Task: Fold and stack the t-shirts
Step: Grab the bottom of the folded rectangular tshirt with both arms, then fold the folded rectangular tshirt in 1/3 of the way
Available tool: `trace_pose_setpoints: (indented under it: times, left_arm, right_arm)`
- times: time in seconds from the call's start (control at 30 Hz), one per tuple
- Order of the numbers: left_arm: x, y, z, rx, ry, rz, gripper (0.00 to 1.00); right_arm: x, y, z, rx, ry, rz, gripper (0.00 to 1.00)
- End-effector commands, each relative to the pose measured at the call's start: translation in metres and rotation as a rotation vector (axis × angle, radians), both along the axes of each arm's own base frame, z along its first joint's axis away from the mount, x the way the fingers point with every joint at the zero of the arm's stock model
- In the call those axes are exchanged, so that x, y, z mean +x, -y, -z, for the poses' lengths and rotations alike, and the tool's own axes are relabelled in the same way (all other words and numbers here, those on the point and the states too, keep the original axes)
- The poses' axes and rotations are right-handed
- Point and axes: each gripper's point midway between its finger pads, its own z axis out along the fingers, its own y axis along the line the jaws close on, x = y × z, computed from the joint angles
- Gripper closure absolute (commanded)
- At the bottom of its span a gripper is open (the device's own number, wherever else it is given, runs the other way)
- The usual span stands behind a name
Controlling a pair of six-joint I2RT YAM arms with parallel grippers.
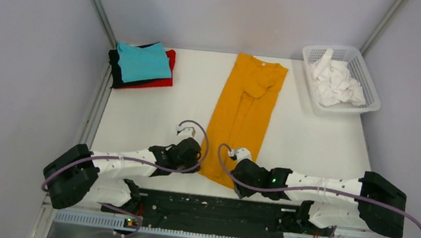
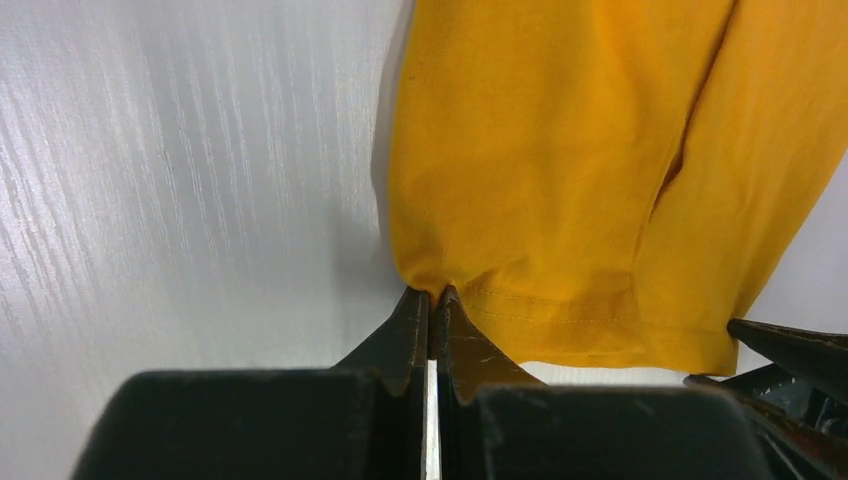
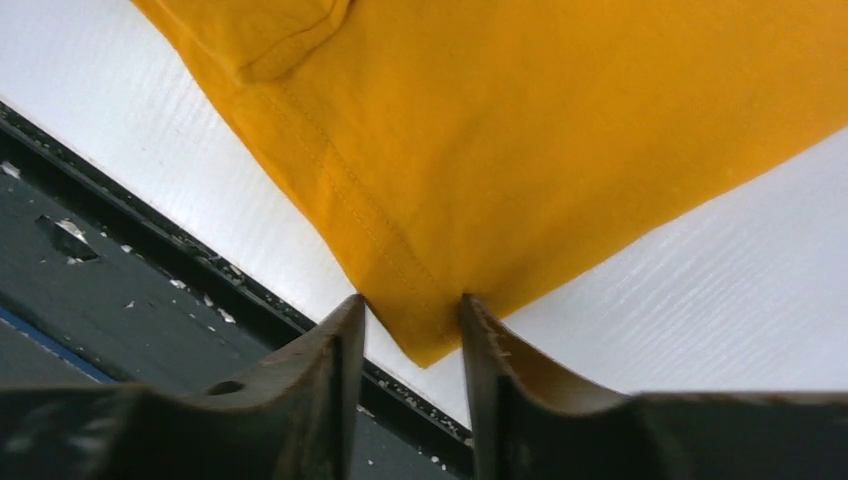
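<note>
1. The left fingers (image 2: 420,315) are pressed fully together. They pinch the near left corner of the mustard shirt (image 1: 245,111) right at its hem, and the cloth gathers into their tips.
2. The right fingers (image 3: 352,320) stand about half open, one on each side of the shirt's near right corner. The corner pokes into the gap between them, and they have not clamped it.
3. From both sets of fingers the mustard shirt runs away across the bench (image 1: 313,143) as a long narrow strip. Its sides are folded in, its collar is at the far end and its hem is at the fingertips.
4. The hem corner between the right fingers lies close to the bench's near edge, just beyond the dark rail.
5. Far ahead and to the left of the left fingers sits a folded pile, well apart from the mustard shirt. A teal shirt (image 1: 143,62) is on top, over a red shirt (image 1: 169,69) and a black shirt (image 1: 115,69).
6. Far ahead and to the right of the right fingers a white basket (image 1: 366,77) holds crumpled white cloth (image 1: 335,82).
</note>
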Motion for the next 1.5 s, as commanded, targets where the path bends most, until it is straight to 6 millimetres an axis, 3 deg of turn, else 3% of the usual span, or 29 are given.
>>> trace_pose_setpoints:
  times: [0.0, 0.07, 0.23, 0.33, 0.43, 0.63, 0.8, 0.9, 1.03, 1.17, 1.47]
  left_arm:
    - [-0.022, -0.016, 0.014, 0.07, -0.099, 0.024, 1.0]
    - [-0.03, -0.021, 0.015, 0.08, -0.133, 0.033, 1.0]
    - [-0.062, -0.026, 0.012, 0.009, -0.207, 0.097, 1.0]
    - [-0.072, -0.019, -0.003, -0.083, -0.187, 0.161, 1.0]
    - [-0.063, -0.012, -0.026, -0.149, -0.083, 0.192, 1.0]
    - [-0.02, 0.012, -0.067, -0.2, 0.12, 0.168, 1.0]
    - [0.028, 0.037, -0.111, -0.156, 0.277, 0.155, 1.0]
    - [0.056, 0.052, -0.126, -0.123, 0.336, 0.166, 1.0]
    - [0.096, 0.057, -0.126, -0.103, 0.306, 0.126, 1.0]
    - [0.134, 0.058, -0.114, -0.087, 0.263, 0.093, 1.0]
    - [0.186, 0.072, -0.109, -0.057, 0.209, 0.117, 1.0]
  right_arm:
    - [-0.009, 0.003, 0.003, -0.022, -0.046, 0.015, 0.67]
    - [-0.016, 0.0, 0.003, -0.013, -0.07, -0.013, 0.79]
    - [-0.045, -0.018, -0.006, 0.032, -0.097, -0.165, 1.0]
    - [-0.045, -0.028, -0.018, 0.077, -0.083, -0.175, 1.0]
    - [-0.031, -0.027, -0.029, 0.083, -0.011, -0.125, 1.0]
    - [0.002, -0.023, -0.063, 0.118, 0.127, 0.005, 1.0]
    - [0.063, 0.005, -0.076, 0.108, 0.244, 0.232, 1.0]
    - [0.092, 0.016, -0.094, 0.1, 0.33, 0.317, 1.0]
    - [0.118, 0.033, -0.101, 0.105, 0.355, 0.427, 1.0]
    - [0.144, 0.044, -0.101, 0.142, 0.36, 0.487, 1.0]
    - [0.19, 0.063, -0.101, 0.117, 0.385, 0.561, 1.0]
